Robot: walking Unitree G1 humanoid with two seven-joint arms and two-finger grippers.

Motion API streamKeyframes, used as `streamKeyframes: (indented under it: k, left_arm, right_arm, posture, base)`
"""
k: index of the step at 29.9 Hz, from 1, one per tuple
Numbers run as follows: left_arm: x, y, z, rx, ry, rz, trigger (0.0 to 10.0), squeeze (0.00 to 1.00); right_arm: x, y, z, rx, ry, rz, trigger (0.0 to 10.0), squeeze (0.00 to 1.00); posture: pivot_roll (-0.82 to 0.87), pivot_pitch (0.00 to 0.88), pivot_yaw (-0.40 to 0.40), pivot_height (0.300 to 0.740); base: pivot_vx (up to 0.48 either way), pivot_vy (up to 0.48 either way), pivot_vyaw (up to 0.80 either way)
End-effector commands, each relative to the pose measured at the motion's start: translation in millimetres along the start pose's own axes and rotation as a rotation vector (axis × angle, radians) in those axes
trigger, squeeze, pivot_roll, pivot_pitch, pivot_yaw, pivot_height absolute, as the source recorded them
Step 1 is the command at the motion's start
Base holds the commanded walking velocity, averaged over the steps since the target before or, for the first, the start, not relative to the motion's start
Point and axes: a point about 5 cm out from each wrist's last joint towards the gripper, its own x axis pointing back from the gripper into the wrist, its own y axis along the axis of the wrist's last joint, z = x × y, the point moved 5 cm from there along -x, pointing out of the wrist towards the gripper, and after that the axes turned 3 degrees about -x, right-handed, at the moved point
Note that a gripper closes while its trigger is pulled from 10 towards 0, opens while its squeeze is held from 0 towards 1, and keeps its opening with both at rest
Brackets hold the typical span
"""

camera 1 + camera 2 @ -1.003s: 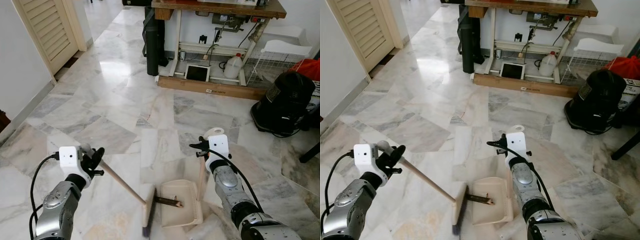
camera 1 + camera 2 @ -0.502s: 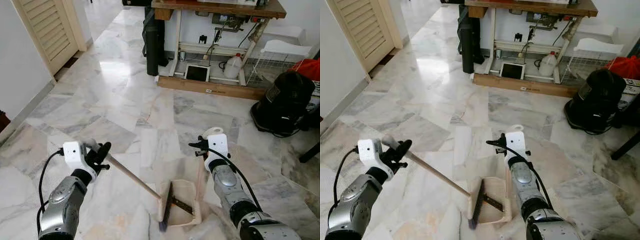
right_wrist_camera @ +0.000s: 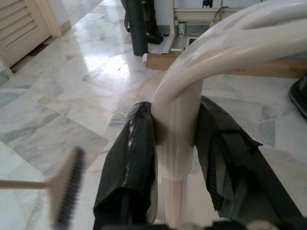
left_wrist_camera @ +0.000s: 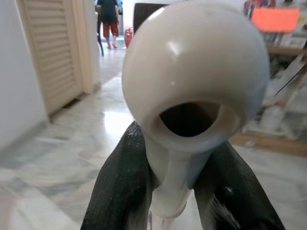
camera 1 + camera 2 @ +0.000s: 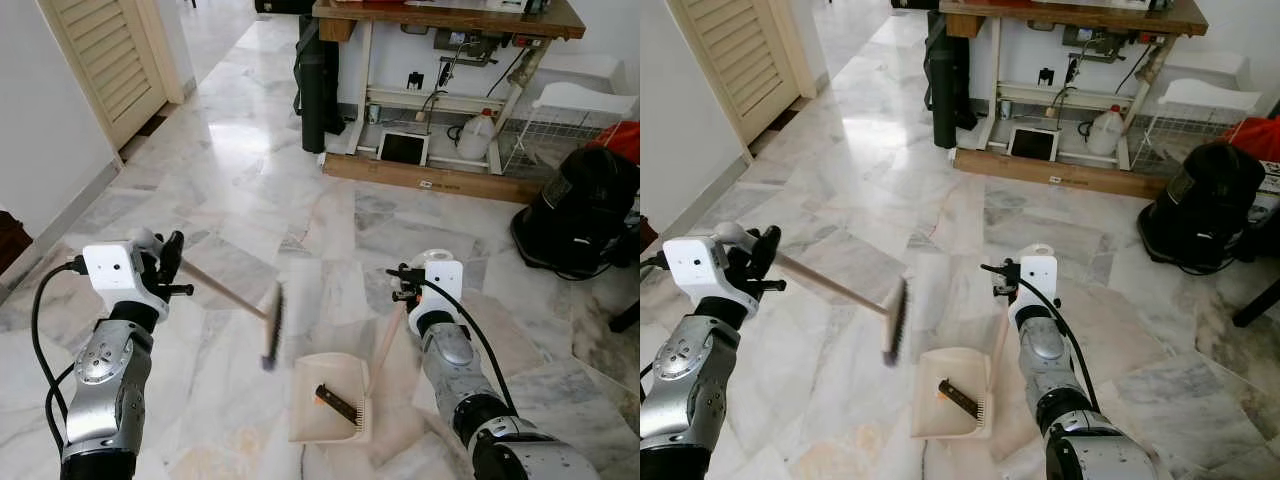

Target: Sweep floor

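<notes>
Gripping the broom (image 5: 225,295) in your left gripper (image 5: 168,262), with its head lifted left of the dustpan (image 5: 952,405), lower the bristles flat before stroking right. Your right gripper (image 5: 1002,281), clamping the dustpan handle (image 5: 998,340), should press the pan's lip down so the dark debris (image 5: 960,399) stays inside.

One broom (image 5: 270,325), one cream dustpan (image 5: 330,400) and one dark stick-like item (image 5: 337,404) lying in it sit near the robot. Far off stand one wooden table (image 5: 450,15), one white jug (image 5: 481,134), one tablet (image 5: 404,148), one black vacuum (image 5: 578,208) at right and one louvred door (image 5: 105,55) at left.
</notes>
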Motion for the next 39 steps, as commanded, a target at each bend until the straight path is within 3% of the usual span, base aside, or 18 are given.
streamKeyframes:
  k: [1, 2, 5, 10, 17, 27, 39]
  left_arm:
    - [0.8, 2.6, 5.5, -0.068, 0.01, -0.013, 10.0, 0.0]
    - [3.8, -8.6, -1.2, -0.131, -0.022, 0.024, 10.0, 0.0]
    - [7.0, -19.2, -7.6, -0.156, -0.036, 0.051, 10.0, 0.0]
    - [12.3, -43.7, -25.0, -0.107, -0.035, 0.099, 10.0, 0.0]
    - [12.5, -50.9, -44.9, -0.106, -0.071, 0.099, 10.0, 0.0]
    - [11.6, -52.0, -46.7, -0.118, -0.067, 0.082, 10.0, 0.0]
    - [10.3, -52.2, -47.4, -0.13, -0.061, 0.069, 10.0, 0.0]
  right_arm:
    - [-4.3, 12.2, 0.8, -0.036, -0.002, -0.039, 10.0, 0.0]
    - [-4.7, 14.2, 1.6, -0.046, 0.005, -0.048, 10.0, 0.0]
    - [-5.2, 17.2, 2.7, -0.053, 0.016, -0.061, 10.0, 0.0]
    - [-6.6, 28.8, 1.3, -0.065, 0.036, -0.111, 10.0, 0.0]
    - [-6.5, 34.8, -0.6, -0.062, 0.047, -0.14, 10.0, 0.0]
    - [-1.4, 26.9, 0.9, -0.052, 0.074, -0.135, 10.0, 0.0]
    - [-1.2, 27.5, -0.1, -0.053, 0.078, -0.138, 10.0, 0.0]
  posture:
    - [0.0, 0.005, 0.018, 0.74]
    - [0.0, 0.0, 0.015, 0.74]
    - [-0.01, 0.0, 0.013, 0.74]
    - [-0.02, 0.0, 0.001, 0.74]
    - [-0.03, 0.0, -0.009, 0.74]
    - [-0.03, 0.0, -0.011, 0.74]
    - [-0.03, 0.0, -0.008, 0.74]
  base:
    - [0.0, 0.0, 0.0]
    - [0.0, 0.0, 0.0]
    - [0.0, 0.0, 0.0]
    - [0.0, 0.0, 0.0]
    - [0.0, 0.0, 0.0]
    - [0.0, 0.0, 0.0]
    - [0.0, 0.0, 0.79]
